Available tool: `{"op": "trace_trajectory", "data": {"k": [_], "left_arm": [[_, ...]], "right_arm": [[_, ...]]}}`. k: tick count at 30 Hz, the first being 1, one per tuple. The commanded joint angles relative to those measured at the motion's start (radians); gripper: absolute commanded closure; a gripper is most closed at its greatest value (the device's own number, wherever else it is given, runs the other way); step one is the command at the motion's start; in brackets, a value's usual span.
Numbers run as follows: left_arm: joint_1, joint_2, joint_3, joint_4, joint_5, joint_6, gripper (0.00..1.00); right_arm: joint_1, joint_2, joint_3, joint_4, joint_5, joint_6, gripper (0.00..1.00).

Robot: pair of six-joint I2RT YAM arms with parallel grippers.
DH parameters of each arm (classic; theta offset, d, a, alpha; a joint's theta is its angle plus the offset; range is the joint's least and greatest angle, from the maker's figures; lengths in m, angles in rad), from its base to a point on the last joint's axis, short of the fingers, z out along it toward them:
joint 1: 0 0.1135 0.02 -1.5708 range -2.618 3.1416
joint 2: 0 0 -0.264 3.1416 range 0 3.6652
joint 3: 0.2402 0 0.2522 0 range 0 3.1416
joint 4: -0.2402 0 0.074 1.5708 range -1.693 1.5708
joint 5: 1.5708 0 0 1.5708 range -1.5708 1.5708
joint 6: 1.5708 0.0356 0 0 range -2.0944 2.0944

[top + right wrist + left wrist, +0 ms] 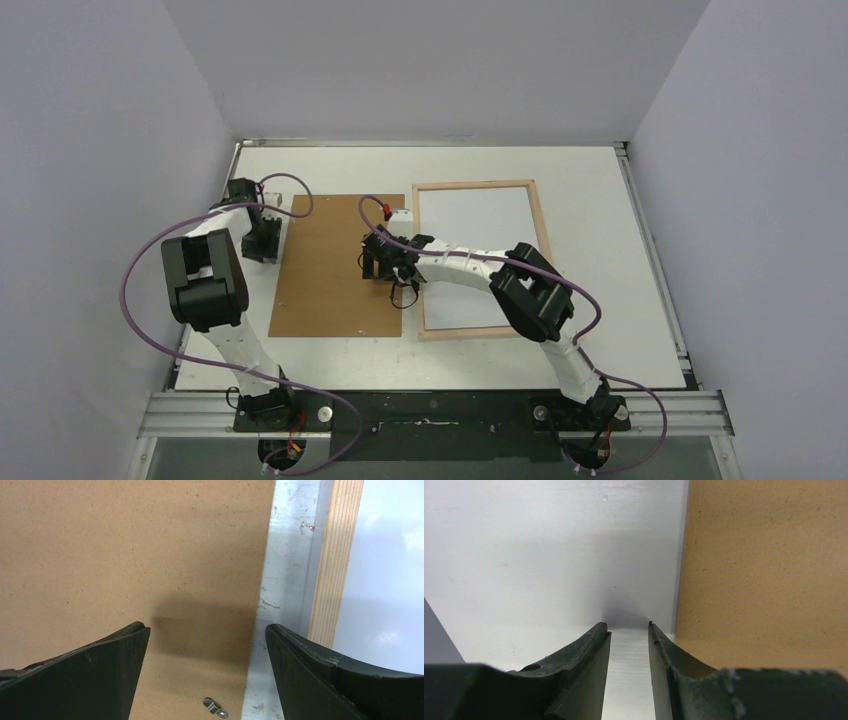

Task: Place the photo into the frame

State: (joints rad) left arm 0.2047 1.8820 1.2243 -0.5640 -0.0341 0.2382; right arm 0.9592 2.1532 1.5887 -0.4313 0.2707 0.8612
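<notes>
We see bright, even overhead light on the white table (600, 170), soft shadows under the left arm (205, 280) and right arm (530, 295), a grey shadow patch ahead of the left pincer (627, 625), another on the brown board (125, 555), the right pincer (207, 627) slightly soft-edged

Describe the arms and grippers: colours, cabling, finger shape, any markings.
Left arm and right arm: white links with black joint housings. A purple cable loops loosely along each. There is a small red mark near the right wrist. Left gripper and right gripper each have two dark, tapered, curved fingers, scuffed with pale scratches.
</notes>
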Motion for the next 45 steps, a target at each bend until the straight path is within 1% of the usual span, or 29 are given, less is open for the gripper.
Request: {"op": "trace_trajectory", "data": {"k": [1,12,16,19,24,25,30,38,45], "left_arm": [[-0.015,0.069,0.006,-0.003,0.083,-0.054,0.68],[-0.071,0.082,0.01,-0.04,0.132,-0.065,0.79],[-0.076,0.085,0.01,-0.052,0.163,-0.071,0.8],[-0.077,0.094,0.018,-0.072,0.194,-0.076,0.85],[-0.082,0.103,0.02,-0.099,0.238,-0.084,0.98],[-0.083,0.102,0.019,-0.101,0.246,-0.086,0.99],[-0.087,0.098,0.015,-0.115,0.279,-0.097,1.0],[-0.089,0.075,-0.014,-0.118,0.329,-0.115,1.0],[-0.09,0.068,-0.025,-0.125,0.361,-0.128,1.0]], "right_arm": [[0.003,0.023,0.034,0.01,-0.026,0.036,0.1],[-0.016,0.019,0.07,0.051,-0.126,0.074,0.1],[-0.02,0.017,0.082,0.072,-0.16,0.088,0.1],[-0.022,0.003,0.078,0.106,-0.19,0.103,0.1],[-0.023,-0.023,0.091,0.15,-0.238,0.125,0.1],[-0.022,-0.03,0.09,0.159,-0.245,0.132,0.1],[-0.02,-0.06,0.08,0.194,-0.263,0.15,0.1],[-0.017,-0.088,0.054,0.287,-0.345,0.178,0.1],[-0.011,-0.148,0.033,0.352,-0.363,0.186,0.1]]}}
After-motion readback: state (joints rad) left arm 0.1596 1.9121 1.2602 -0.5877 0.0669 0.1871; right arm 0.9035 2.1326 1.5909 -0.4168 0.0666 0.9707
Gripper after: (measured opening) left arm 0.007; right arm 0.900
